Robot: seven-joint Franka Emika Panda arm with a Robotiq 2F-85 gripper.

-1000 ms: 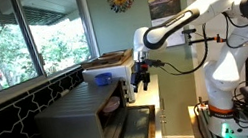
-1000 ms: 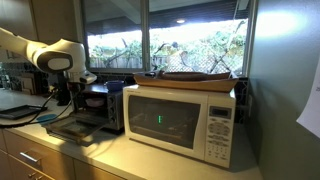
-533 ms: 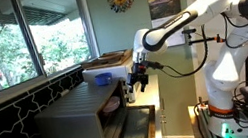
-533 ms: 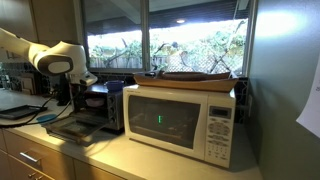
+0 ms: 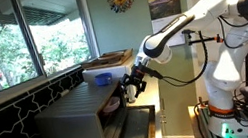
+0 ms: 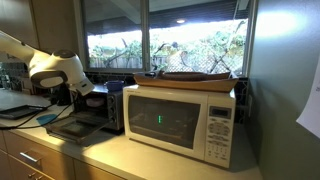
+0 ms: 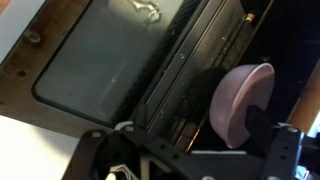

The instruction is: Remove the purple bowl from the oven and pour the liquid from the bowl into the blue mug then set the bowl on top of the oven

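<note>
The grey oven [image 5: 77, 119] stands on the counter with its front door [image 5: 136, 128] dropped open; it also shows in an exterior view [image 6: 104, 106]. In the wrist view the purple bowl [image 7: 240, 98] sits in the dark cavity, behind the open glass door [image 7: 100, 55]. My gripper [image 7: 185, 145] is open right in front of the cavity, and its right finger overlaps the bowl's rim. In both exterior views the gripper [image 5: 132, 86] [image 6: 72, 96] is at the oven mouth. The blue mug [image 5: 103, 80] stands on top of the oven.
A white microwave [image 6: 185, 118] with a wooden tray on top [image 6: 195, 76] stands beside the oven. Windows and a tiled wall [image 5: 8, 104] run behind the counter. A blue item [image 6: 50, 118] lies near the door. Drawers [image 6: 35, 160] are below.
The arm has moved and tilted, bringing the gripper closer to the oven opening. The bowl, mug and oven door have not moved.
</note>
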